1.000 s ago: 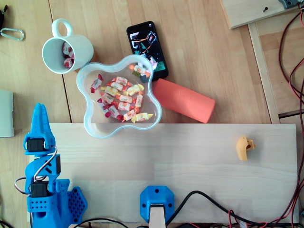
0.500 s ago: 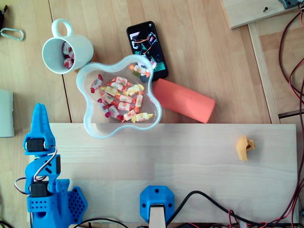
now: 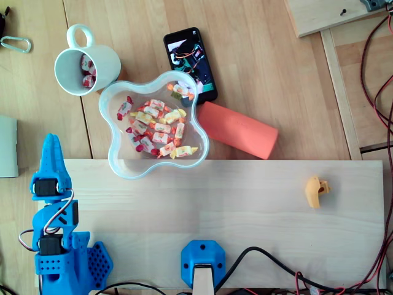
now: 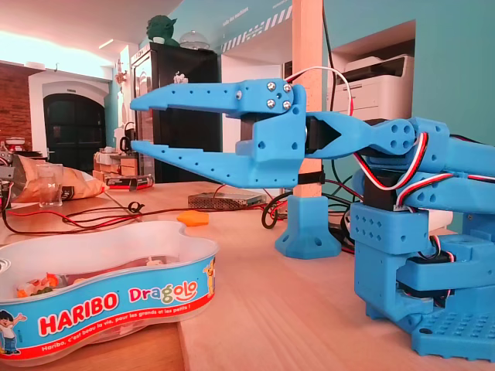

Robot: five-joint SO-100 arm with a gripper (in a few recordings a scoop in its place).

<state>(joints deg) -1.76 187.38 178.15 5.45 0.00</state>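
Note:
My blue gripper [image 4: 133, 124] is open and holds nothing; its two long fingers point left in the fixed view, above the table and apart from everything. In the overhead view the gripper [image 3: 51, 142] lies over the folded arm at the left edge, pointing to the picture's top. Nearest to it is a clear, wavy Haribo tub [image 3: 120, 169] with several wrapped candies [image 3: 156, 128] inside. The tub [image 4: 108, 297] stands low at the left of the fixed view. A white mug [image 3: 86, 64] holding a few candies stands beyond the tub.
A phone [image 3: 190, 61] and an orange cylinder [image 3: 239, 130] lie behind the tub. A small yellow piece [image 3: 317, 191] rests at the right of the pale board [image 3: 245, 209]. A blue mount [image 3: 202, 261] with cables sits at the board's near edge. A carabiner [image 3: 15, 44] lies far left.

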